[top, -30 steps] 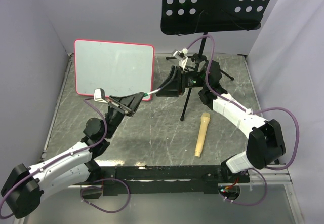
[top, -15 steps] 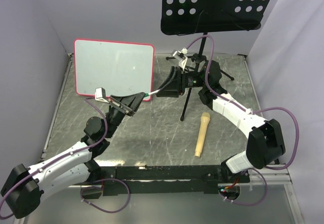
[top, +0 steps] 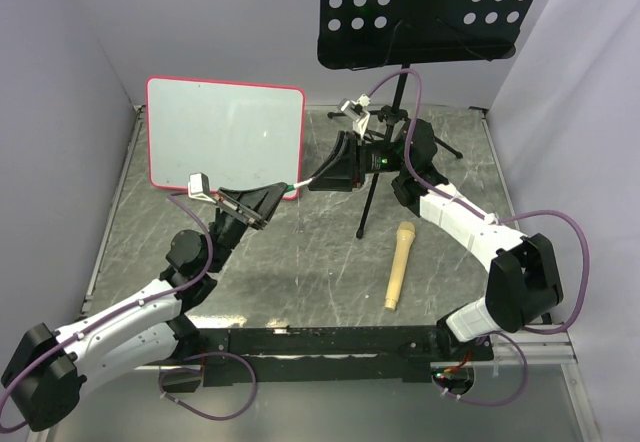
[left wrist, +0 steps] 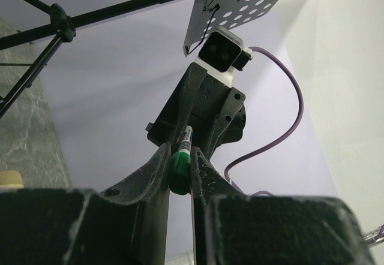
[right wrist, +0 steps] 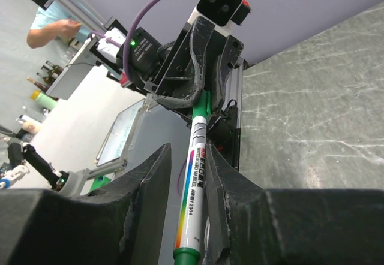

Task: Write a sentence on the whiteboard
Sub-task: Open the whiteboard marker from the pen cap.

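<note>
The whiteboard (top: 225,137), pink-framed, leans against the back left wall. Its face shows no writing, so the sentence is not in view. A white marker (top: 304,181) with a green cap spans the gap between both grippers, in front of the board's lower right corner. My left gripper (top: 272,192) is shut on the green cap (left wrist: 179,170). My right gripper (top: 322,174) surrounds the marker's body (right wrist: 195,181). Its jaws stand slightly apart: the barrel lies against one finger, with a gap to the other.
A black perforated music stand tray (top: 430,12) hangs over the back right, and its pole (top: 378,177) and tripod legs stand just behind my right gripper. A beige wooden microphone-shaped stick (top: 397,265) lies on the grey marbled table at centre right.
</note>
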